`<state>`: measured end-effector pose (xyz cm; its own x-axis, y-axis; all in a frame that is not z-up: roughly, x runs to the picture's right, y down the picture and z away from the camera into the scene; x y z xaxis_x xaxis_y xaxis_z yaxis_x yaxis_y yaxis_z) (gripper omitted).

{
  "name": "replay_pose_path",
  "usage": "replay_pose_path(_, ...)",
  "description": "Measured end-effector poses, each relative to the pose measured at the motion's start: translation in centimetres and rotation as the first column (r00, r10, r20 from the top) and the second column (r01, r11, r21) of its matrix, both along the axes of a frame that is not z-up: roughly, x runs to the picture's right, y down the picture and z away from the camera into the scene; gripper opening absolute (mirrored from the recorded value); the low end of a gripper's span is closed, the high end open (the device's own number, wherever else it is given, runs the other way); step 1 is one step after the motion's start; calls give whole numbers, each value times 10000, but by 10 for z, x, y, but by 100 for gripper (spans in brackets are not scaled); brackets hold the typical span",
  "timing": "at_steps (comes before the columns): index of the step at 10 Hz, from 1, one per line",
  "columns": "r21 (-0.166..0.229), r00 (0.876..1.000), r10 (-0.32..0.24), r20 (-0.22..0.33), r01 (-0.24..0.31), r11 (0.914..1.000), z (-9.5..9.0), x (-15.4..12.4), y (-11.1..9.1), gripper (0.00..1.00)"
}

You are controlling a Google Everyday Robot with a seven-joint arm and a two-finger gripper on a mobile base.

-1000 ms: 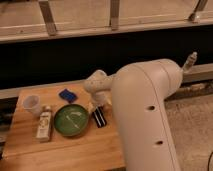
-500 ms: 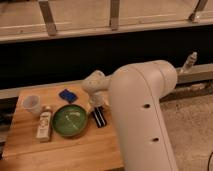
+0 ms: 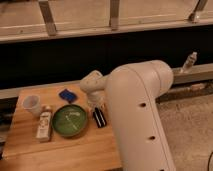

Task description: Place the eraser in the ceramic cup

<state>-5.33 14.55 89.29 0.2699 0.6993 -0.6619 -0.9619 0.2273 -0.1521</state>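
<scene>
Reaching down over a wooden table (image 3: 75, 150), a large white robot arm (image 3: 137, 115) fills the right side of the view. Its gripper (image 3: 97, 104) hangs at the end of a rounded wrist, just above the far end of the eraser (image 3: 100, 118), and the gripper is still apart and closing, but it cannot be told whether it touches the eraser. The eraser, a black oblong block with thin pale stripes, lies flat on the table just right of a round green dish (image 3: 70, 120). The ceramic cup (image 3: 31, 104), small and pale, stands upright near the table's left edge, well apart from the eraser. A pale labelled bottle (image 3: 44, 125) lies between cup and dish. A small blue pad (image 3: 67, 94) sits behind the dish.
</scene>
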Motion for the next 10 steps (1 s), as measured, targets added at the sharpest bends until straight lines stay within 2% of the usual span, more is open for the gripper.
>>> replay_pose_path(2, -17, 10000, 16, -16, -16, 10000, -1, 1, 0, 4)
replay_pose_path(3, 29, 10000, 15, -32, -15, 10000, -4, 2, -2, 0)
replay_pose_path(5, 358, 10000, 32, -21, -31, 9994, -17, 4, -15, 0)
replay_pose_path(7, 947, 9998, 124, 133, -136, 9954, -38, 8, -39, 0)
replay_pose_path(9, 1433, 9984, 412, 385, -463, 9886, -48, 13, -56, 0)
replay_pose_path(10, 1684, 9958, 615, 679, -722, 9831, -51, 16, -66, 0)
